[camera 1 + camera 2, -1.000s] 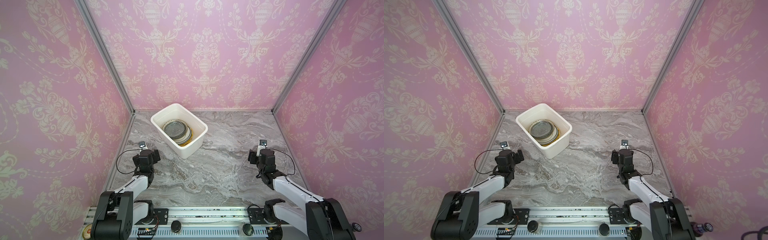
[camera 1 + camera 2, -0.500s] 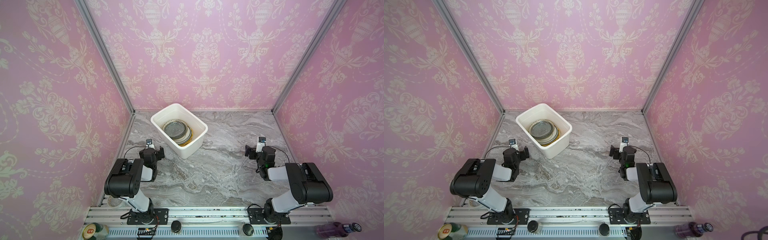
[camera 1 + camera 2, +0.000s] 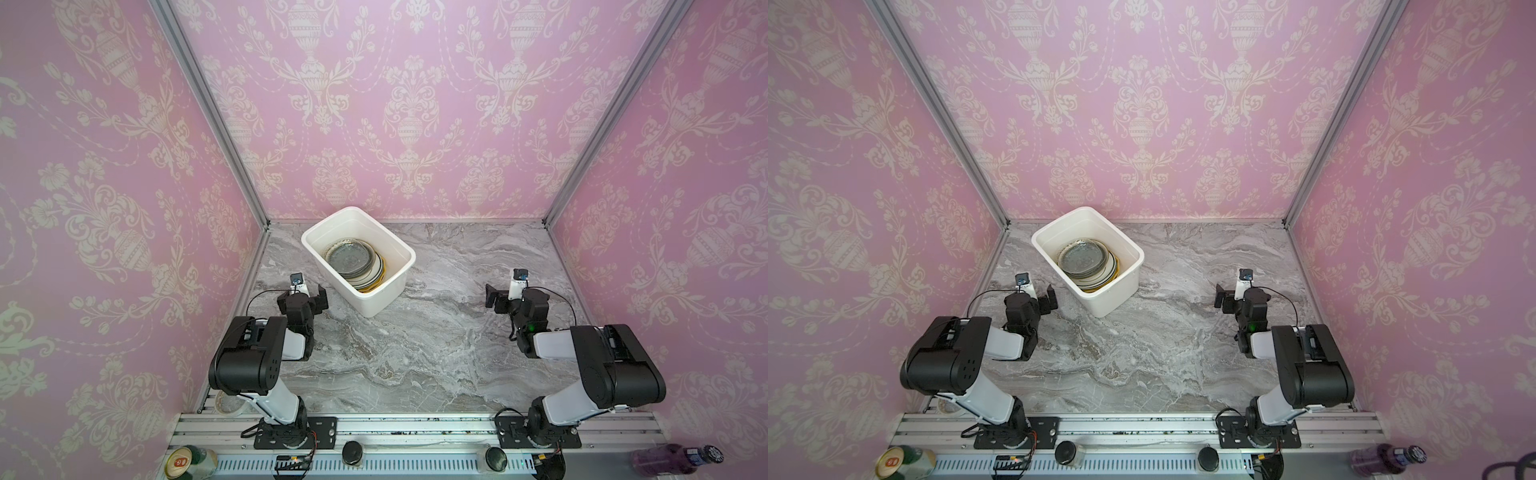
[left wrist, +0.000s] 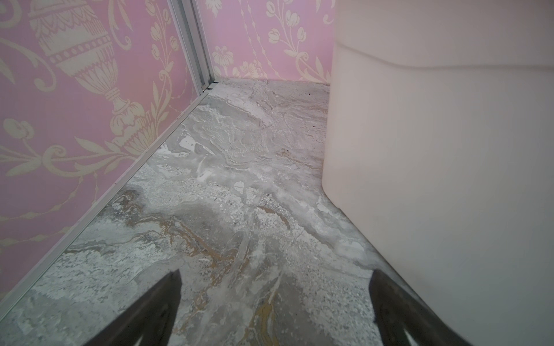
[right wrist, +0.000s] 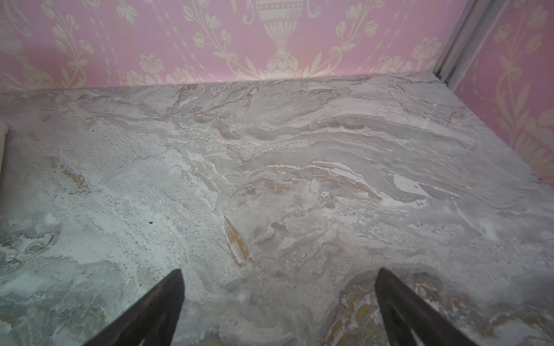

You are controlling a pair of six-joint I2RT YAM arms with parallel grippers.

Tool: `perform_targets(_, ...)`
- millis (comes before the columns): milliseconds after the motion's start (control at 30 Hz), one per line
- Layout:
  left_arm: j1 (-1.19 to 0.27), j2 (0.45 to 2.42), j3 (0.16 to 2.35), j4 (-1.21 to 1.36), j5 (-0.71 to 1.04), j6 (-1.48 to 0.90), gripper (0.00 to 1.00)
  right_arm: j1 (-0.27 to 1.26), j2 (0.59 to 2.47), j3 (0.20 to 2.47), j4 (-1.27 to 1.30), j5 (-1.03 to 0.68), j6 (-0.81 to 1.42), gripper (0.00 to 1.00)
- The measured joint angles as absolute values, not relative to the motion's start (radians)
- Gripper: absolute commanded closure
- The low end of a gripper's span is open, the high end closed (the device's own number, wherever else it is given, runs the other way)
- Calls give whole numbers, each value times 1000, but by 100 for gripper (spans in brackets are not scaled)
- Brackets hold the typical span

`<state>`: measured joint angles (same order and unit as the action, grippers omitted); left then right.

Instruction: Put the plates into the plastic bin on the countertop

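Left black gripper (image 4: 275, 272) and right black gripper (image 5: 278, 271) are held wide open, empty, because round plates (image 3: 353, 264) are stacked in the deep white plastic bin (image 3: 376, 301).

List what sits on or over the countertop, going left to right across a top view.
left gripper, jaws open → plastic bin with the plates stacked inside → right gripper, jaws open
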<state>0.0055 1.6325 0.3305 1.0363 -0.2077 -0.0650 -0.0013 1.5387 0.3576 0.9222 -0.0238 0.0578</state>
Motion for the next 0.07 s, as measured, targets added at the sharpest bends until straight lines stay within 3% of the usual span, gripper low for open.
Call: perform_targets(67, 6, 1633, 331, 1038, -208, -64, 1, -1, 1539, 361, 923, -33, 52, 0)
